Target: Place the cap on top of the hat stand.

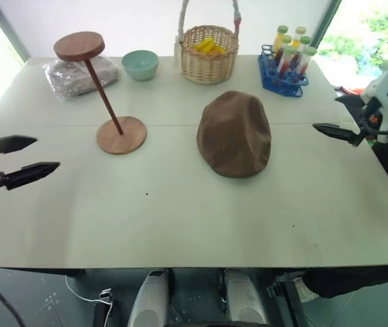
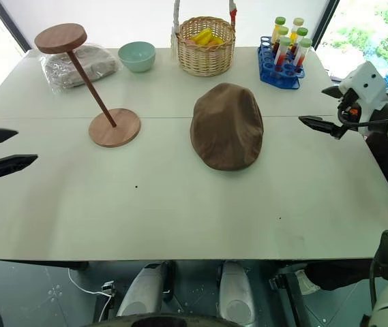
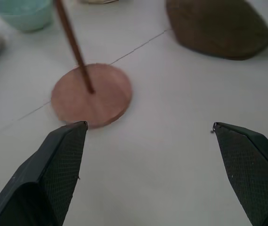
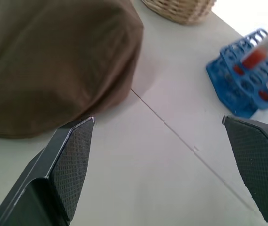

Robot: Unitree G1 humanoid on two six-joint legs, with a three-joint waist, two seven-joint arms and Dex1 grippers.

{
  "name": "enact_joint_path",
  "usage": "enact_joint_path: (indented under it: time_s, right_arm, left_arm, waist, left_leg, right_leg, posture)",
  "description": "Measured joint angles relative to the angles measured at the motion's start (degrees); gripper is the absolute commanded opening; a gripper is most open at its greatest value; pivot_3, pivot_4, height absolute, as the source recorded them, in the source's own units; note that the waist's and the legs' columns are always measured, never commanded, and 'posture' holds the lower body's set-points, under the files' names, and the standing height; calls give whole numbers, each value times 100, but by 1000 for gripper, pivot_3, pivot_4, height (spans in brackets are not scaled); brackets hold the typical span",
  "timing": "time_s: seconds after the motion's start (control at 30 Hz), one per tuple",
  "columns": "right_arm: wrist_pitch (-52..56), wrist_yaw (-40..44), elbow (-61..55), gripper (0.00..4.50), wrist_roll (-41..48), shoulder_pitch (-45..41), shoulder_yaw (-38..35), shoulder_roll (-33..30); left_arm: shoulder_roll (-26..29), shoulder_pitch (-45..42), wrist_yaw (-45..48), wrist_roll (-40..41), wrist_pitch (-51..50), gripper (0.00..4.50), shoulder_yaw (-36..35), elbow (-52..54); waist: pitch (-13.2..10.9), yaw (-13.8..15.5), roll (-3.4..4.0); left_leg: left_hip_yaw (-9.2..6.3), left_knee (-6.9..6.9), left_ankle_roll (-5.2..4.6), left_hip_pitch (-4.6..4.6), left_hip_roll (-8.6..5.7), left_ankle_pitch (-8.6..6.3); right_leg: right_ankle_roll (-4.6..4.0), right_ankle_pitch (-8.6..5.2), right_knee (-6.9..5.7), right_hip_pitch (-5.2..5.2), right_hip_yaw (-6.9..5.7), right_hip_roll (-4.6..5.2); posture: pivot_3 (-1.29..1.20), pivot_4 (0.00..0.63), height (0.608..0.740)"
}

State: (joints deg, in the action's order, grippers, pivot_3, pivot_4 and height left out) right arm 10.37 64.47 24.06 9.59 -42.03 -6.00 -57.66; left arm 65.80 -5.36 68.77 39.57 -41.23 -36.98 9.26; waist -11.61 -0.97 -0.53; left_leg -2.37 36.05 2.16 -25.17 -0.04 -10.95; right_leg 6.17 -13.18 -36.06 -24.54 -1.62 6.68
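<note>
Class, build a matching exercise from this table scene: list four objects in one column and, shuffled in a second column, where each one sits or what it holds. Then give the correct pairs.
Column one:
1. cap
2. hat stand
3. wicker basket
4. blue rack

Column two:
A. holds yellow items
B. stands with its top disc bare
C. holds capped tubes
D. lies flat on the table's middle

Pairs: 1-D, 2-B, 3-A, 4-C
</note>
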Motion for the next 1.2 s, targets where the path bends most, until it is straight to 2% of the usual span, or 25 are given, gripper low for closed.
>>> enact_joint_path:
  time_s: [0.1, 0.27, 0.4, 0.5, 0.67, 0.8, 1.2]
  right_arm:
    - [79, -42, -930, 4480, 2, 403, 14, -23]
    - [957, -664, -3255, 4480, 18, 1475, 51, 195]
    - [1607, -1254, -4328, 4480, -86, 1917, 182, 474]
    - [1943, -1913, -4868, 4480, -497, 2279, 490, 835]
    - [2018, -2491, -5145, 4480, -1187, 2645, 1227, 1087]
    - [1794, -2796, -5131, 4480, -1769, 2795, 1642, 1166]
    - [1198, -3294, -4431, 4480, -2710, 2791, 2138, 1544]
  left_arm:
    - [104, -381, 203, 396, -291, 4471, 468, 328]
    - [184, -1737, 558, 744, -486, 4471, 1782, 512]
    - [-8, -2466, 703, 713, -490, 4471, 2575, 419]
    - [-383, -3048, 796, 573, -437, 4471, 3109, 151]
    - [-646, -3370, 896, 285, -321, 4471, 3561, -162]
    - [-740, -3574, 949, 191, -302, 4471, 3616, -257]
    - [-758, -3600, 953, 164, -338, 4471, 3612, -253]
  waist:
    - [-2, -2, 3]
    - [1, 20, 0]
    - [1, 14, -1]
    - [11, 31, -19]
    - [9, 20, -22]
    - [9, 22, -22]
    - [11, 18, -26]
  left_leg:
    - [0, -1, 0, 2, 2, 0]
    - [0, 11, -1, 4, 4, 1]
    - [3, 16, -2, 4, 4, 1]
    - [0, 15, -2, 6, 5, 1]
    - [3, 17, -2, 2, 4, 1]
    - [2, 16, -3, 3, 4, 1]
    - [1, 18, -3, 3, 4, 2]
  right_leg:
    - [4, 0, -6, 0, -1, -3]
    - [2, 0, -12, 5, 2, -9]
    - [2, 0, -11, 7, 6, -8]
    - [0, -1, -12, 9, 5, -13]
    - [0, -1, -8, 8, 9, -12]
    - [0, -2, -8, 8, 9, -12]
    - [0, -1, -9, 9, 9, -12]
  posture:
    - [0, 150, 740]
    - [0, 150, 740]
    - [0, 150, 740]
    - [0, 150, 740]
    - [0, 150, 740]
    - [0, 150, 740]
    - [0, 150, 740]
